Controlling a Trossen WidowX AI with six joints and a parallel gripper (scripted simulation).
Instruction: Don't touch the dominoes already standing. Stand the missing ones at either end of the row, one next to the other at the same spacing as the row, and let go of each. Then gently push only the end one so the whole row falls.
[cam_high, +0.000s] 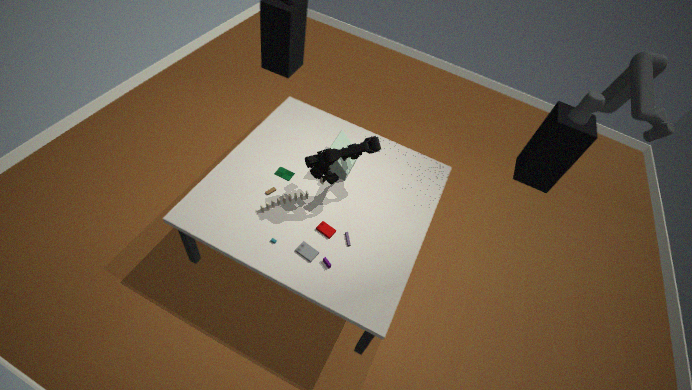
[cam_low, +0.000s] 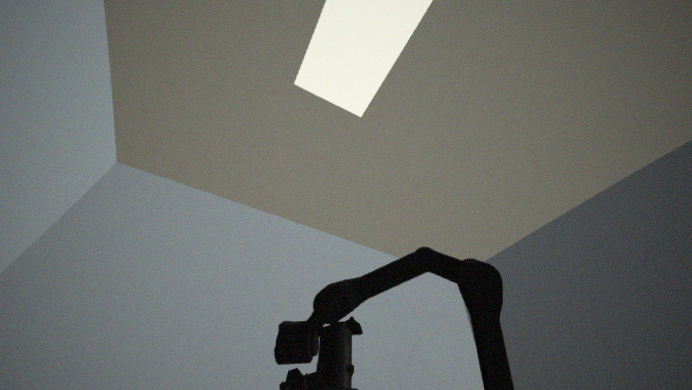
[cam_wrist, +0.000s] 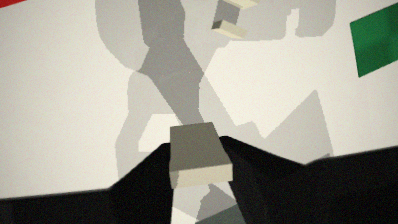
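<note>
Several cream dominoes (cam_high: 306, 195) (cam_wrist: 229, 29) stand upright in a slightly curved row left of the table's middle. The wrist view shows only two of them, at its top edge. My gripper (cam_high: 323, 180) (cam_wrist: 195, 147) is shut on a cream domino (cam_wrist: 197, 149), with a black finger on each side of it. It holds the domino above the table, off the row's right end in the top view, clear of the standing dominoes. The arm's shadow falls over part of the row. The exterior view shows the arm but not the fingertips.
On the white table (cam_high: 240, 165) are a green block (cam_high: 284, 173) (cam_wrist: 377, 42), a tan block (cam_high: 270, 191) beside the row, a red block (cam_high: 326, 229), a grey box (cam_high: 306, 251), two purple pieces (cam_high: 347, 239) (cam_high: 327, 262) and a teal piece (cam_high: 273, 241). A pale green panel (cam_high: 341, 140) is behind the arm.
</note>
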